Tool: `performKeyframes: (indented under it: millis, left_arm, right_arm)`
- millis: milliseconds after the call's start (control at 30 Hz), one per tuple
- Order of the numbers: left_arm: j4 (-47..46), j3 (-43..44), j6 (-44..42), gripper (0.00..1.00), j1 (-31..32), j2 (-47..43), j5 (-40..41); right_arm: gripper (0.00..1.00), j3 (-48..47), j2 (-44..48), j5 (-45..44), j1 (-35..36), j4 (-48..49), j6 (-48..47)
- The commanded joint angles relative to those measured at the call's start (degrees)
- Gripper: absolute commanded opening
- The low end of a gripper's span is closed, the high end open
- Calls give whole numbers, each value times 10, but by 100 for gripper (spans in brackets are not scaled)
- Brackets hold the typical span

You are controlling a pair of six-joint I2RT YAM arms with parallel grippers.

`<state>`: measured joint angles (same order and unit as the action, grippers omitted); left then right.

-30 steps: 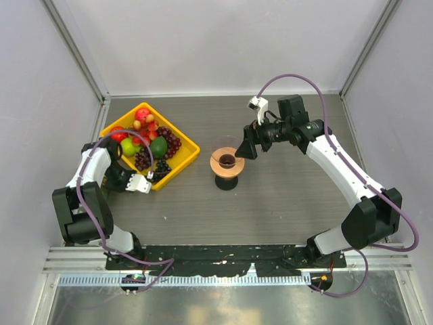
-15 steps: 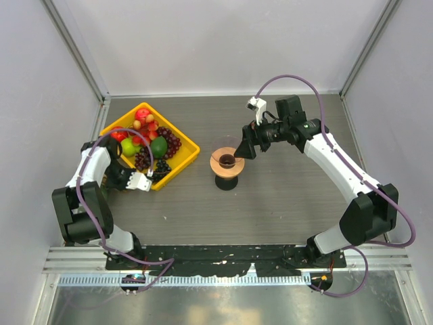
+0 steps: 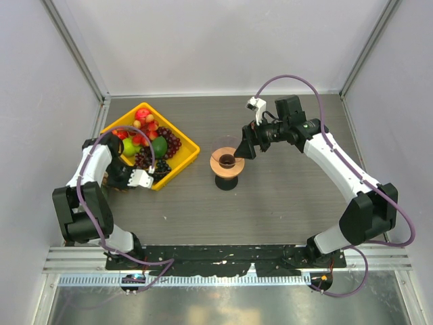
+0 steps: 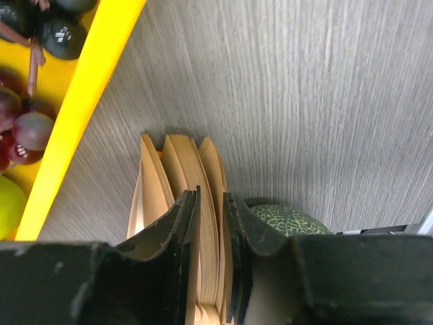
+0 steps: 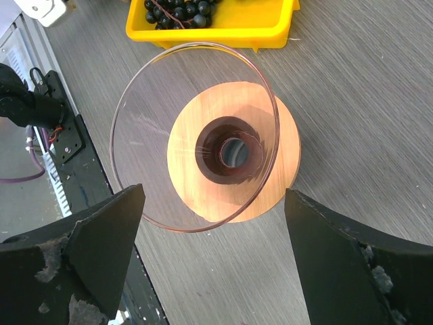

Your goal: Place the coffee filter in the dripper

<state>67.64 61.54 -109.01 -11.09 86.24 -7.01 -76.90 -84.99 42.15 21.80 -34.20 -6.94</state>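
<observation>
Item: coffee-filter placement, pick not yet complete.

- Left gripper [image 4: 212, 200]: jaws drawn narrow over a few leaves of the upright bundle of tan papers [image 4: 172, 176] beside the yellow plastic fruit tray [image 4: 88, 88]. A firm pinch cannot be told.
- Thin tan paper coffee filter [image 4: 210, 261]: among the leaves between those fingers, not separated (more than one sheet may lift).
- Right gripper [image 3: 243, 149]: jaws wide apart, empty, hanging over the clear cone dripper with light-wood collar [image 5: 270, 169], likely to steady it.
- Dripper: empty, mid-table.
</observation>
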Motion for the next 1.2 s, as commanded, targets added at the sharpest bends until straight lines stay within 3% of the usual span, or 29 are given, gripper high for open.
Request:
performKeyframes:
  millis: [0, 367, 600, 733, 967, 1167]
  left_arm:
    - [6, 22, 29, 29, 0, 7, 26]
    - [-26, 2, 15, 19, 0, 15, 46]
    - [-18, -6, 6, 29, 2, 10, 44]
    - [-19, -15, 0, 27, 1, 4, 42]
    - [-7, -14, -1, 31, 2, -1, 33]
    - [-1, -21, -13, 27, 1, -8, 37]
  right_arm:
    - [91, -13, 2, 11, 2, 24, 3]
    - [91, -11, 3, 9, 2, 24, 3]
    - [91, -13, 1, 8, 1, 23, 3]
    - [91, -16, -2, 11, 2, 24, 3]
    - [91, -16, -2, 12, 2, 23, 3]
    - [91, -16, -2, 12, 2, 23, 3]
